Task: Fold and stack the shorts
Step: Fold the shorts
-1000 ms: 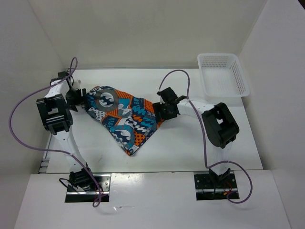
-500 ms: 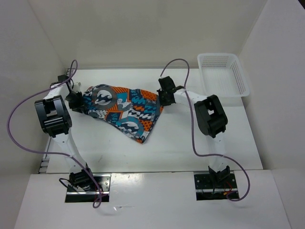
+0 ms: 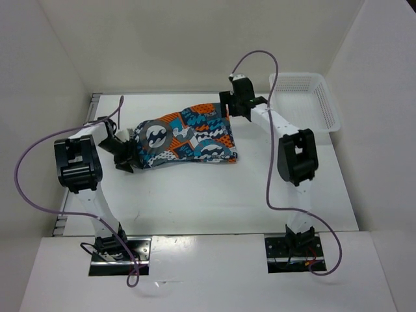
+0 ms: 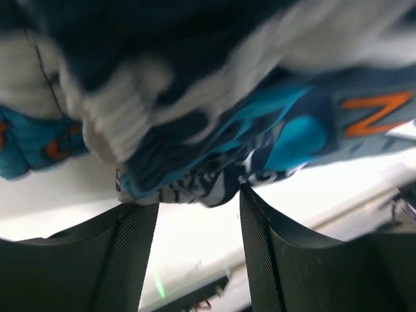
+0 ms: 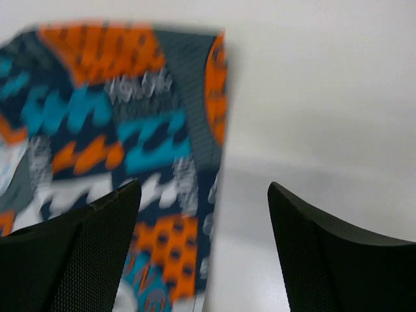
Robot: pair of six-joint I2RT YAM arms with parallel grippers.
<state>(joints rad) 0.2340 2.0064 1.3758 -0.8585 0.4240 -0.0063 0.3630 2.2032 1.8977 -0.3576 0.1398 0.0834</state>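
Note:
The shorts (image 3: pixel 188 136), in a teal, orange, white and dark grey print with a grey circle emblem, lie in a wide band across the middle of the table. My left gripper (image 3: pixel 129 155) is at their left end. In the left wrist view the shorts (image 4: pixel 260 143) bunch just past the tips of the left gripper (image 4: pixel 192 198), which is open with only white table between its fingers. My right gripper (image 3: pixel 229 106) hovers at the far right corner. In the right wrist view the right gripper (image 5: pixel 203 188) is wide open above the hem of the shorts (image 5: pixel 117 123).
A white plastic mesh basket (image 3: pixel 305 76) stands at the back right corner, just right of the right arm. White walls close the table at the back and on both sides. Purple cables loop off both arms.
The shorts went from a diagonal hanging bunch to a band spread toward the back right. The right gripper moved back and let go of them. The left gripper shifted right and partly closed.

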